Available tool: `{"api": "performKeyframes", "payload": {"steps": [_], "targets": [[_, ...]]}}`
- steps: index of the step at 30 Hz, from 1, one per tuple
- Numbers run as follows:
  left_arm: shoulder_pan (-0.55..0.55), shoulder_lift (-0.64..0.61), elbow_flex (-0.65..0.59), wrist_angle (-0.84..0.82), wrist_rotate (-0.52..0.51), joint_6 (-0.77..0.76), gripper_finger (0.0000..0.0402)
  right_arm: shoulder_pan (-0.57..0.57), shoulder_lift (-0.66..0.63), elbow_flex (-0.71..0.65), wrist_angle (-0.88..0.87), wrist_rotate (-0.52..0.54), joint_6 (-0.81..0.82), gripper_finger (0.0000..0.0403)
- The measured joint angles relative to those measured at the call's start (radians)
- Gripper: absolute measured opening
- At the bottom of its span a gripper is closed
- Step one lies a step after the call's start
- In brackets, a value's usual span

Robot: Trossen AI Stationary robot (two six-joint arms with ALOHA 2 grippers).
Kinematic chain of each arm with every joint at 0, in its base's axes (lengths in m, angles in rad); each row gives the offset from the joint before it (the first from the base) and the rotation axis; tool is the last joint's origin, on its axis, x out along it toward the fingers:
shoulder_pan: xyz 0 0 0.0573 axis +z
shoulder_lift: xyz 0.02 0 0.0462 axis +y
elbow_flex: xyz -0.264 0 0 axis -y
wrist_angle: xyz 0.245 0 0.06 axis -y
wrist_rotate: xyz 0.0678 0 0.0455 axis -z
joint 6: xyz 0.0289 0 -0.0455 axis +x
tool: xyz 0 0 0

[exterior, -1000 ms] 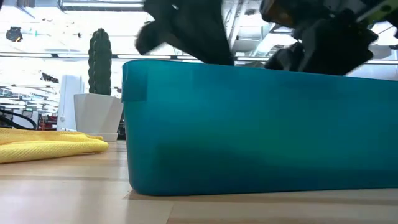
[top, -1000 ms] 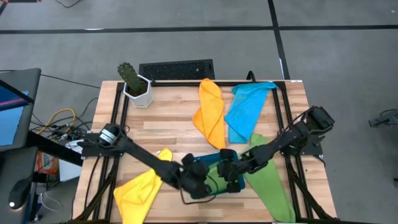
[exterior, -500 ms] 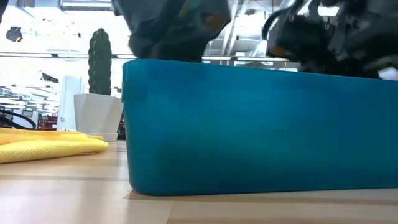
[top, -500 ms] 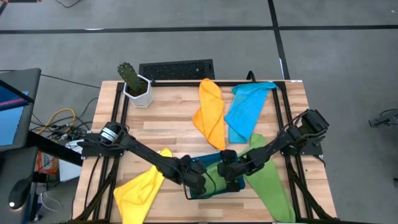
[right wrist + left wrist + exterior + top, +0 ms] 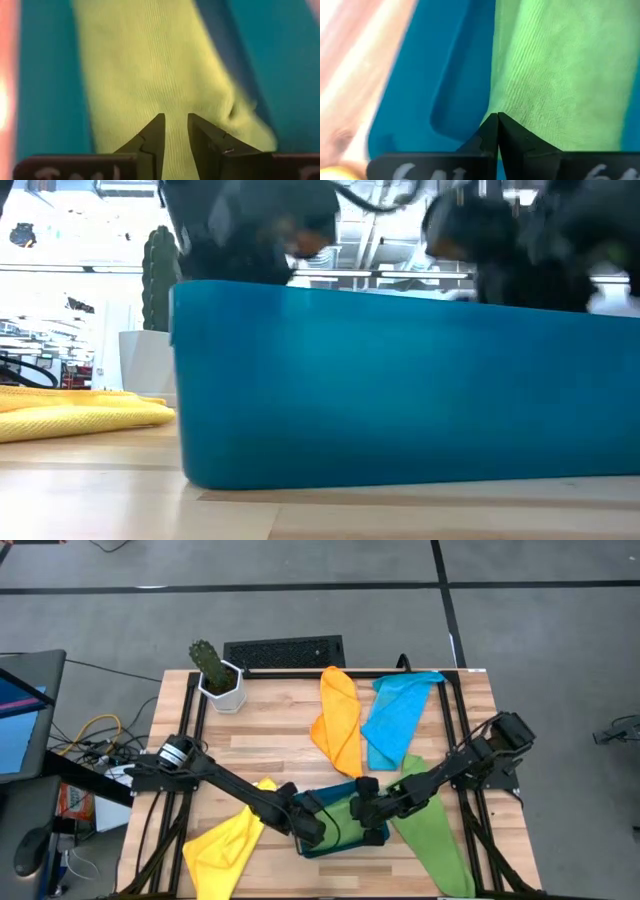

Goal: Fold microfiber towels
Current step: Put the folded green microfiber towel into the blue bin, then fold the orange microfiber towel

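A green towel [image 5: 345, 812] lies in the dark teal tray [image 5: 335, 792] near the table's front edge. My left gripper [image 5: 312, 828] is shut, pointing down into the tray's left part, its tips [image 5: 497, 119] at the towel's edge [image 5: 492, 107]. My right gripper [image 5: 362, 810] points down over the same towel [image 5: 150, 65] with a narrow gap between its fingers [image 5: 174, 120]. A second green towel [image 5: 435, 840], a yellow one [image 5: 225, 845], an orange one [image 5: 340, 720] and a sky-blue one [image 5: 395, 720] lie flat on the table. My left gripper's shut fingertips stand at the green towel's edge [image 5: 492, 107], where it meets the tray floor [image 5: 435, 75], coming from above. I cannot tell whether they touch the cloth or the tray. My right gripper's fingers hang over the towel's middle [image 5: 165, 95]; I cannot tell whether they touch it.
A white pot with a cactus [image 5: 215, 675] stands at the far left and a dark keyboard [image 5: 283, 650] lies at the far edge. In the low view the tray wall [image 5: 400, 380] fills the foreground, with the yellow towel [image 5: 80, 415] to its left.
My left gripper has drawn toward the table's left edge over the tray. The tray has slid a little toward the table's left. My right gripper stays over the green towel in the tray.
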Motion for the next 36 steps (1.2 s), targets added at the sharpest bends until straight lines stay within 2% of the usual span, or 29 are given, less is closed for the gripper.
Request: {"api": "performKeyframes", "payload": {"steps": [4, 7, 11, 17, 23, 26, 32, 36], "targets": [[-0.012, -0.074, 0.005, -0.022, -0.101, -0.051, 0.0000, 0.000, -0.062, 0.002, 0.005, 0.076, -0.022, 0.0107], [-0.023, -0.089, 0.006, 0.073, -0.184, -0.054, 0.0000, -0.010, -0.061, 0.001, 0.016, 0.094, -0.045, 0.0107], [-0.018, -0.036, 0.007, 0.278, -0.106, 0.053, 0.0000, -0.023, -0.007, 0.002, 0.009, 0.091, -0.059, 0.0107], [0.018, 0.083, 0.001, 0.224, -0.015, 0.009, 0.0000, -0.027, 0.076, 0.001, 0.003, 0.066, -0.064, 0.0107], [0.025, 0.104, 0.007, 0.158, -0.015, -0.001, 0.0000, -0.013, 0.078, 0.004, 0.001, 0.047, -0.025, 0.0107], [0.026, 0.084, 0.001, 0.141, 0.008, 0.013, 0.0000, -0.003, 0.019, 0.000, -0.014, 0.077, -0.009, 0.0107], [0.024, 0.010, 0.001, 0.086, -0.011, 0.104, 0.0000, -0.024, -0.160, 0.001, -0.082, 0.171, -0.009, 0.0107], [0.022, -0.066, 0.000, 0.066, -0.097, 0.115, 0.0000, -0.051, -0.236, 0.001, -0.108, 0.177, -0.018, 0.0107]]}}
